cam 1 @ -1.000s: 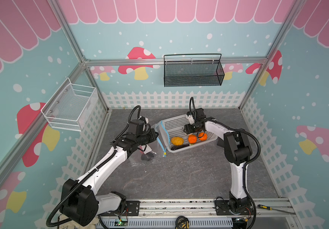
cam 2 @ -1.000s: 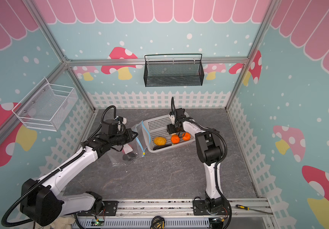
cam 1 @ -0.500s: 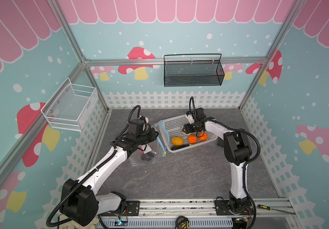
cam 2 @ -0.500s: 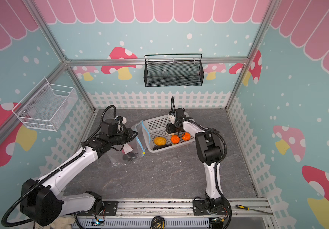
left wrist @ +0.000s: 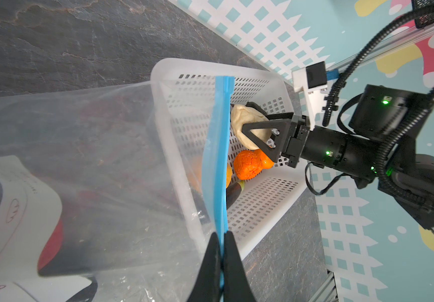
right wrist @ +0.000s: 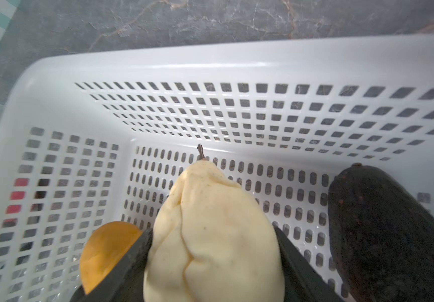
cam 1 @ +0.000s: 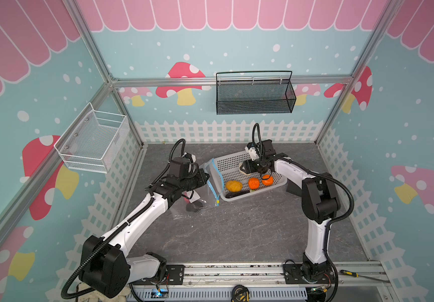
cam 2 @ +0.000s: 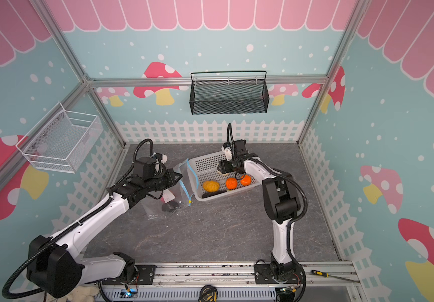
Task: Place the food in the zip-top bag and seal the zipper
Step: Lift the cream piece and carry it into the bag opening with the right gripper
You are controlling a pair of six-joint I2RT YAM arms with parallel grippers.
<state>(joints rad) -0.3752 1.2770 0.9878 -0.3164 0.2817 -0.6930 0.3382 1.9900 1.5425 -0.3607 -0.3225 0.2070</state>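
My left gripper (left wrist: 221, 248) is shut on the blue zipper (left wrist: 220, 157) and holds the mouth of the clear zip-top bag (cam 1: 197, 193) up beside the white basket (cam 1: 257, 194). The zipper's yellow tab (cam 1: 217, 201) hangs at its low end. On the bag are a pink-red and a black patch of print. My right gripper (right wrist: 212, 234) is shut on a cream piece of food (right wrist: 210, 235), lifted just off the basket floor (cam 1: 244, 167). Left in the basket are a yellow-orange piece (cam 1: 233, 186), two orange ones (cam 1: 254, 183) (cam 1: 267, 180), a long dark piece (cam 1: 237, 194) and a dark lump (right wrist: 380, 235).
The basket (cam 2: 226, 197) stands at the back middle of the grey table, its near left wall against the bag. A black mesh basket (cam 1: 254, 102) hangs on the back wall and a white wire basket (cam 1: 93, 143) on the left wall.
The right jaws have drawn in slightly round the cream piece. The right gripper has risen a little; the left arm and the bag stay where they were.
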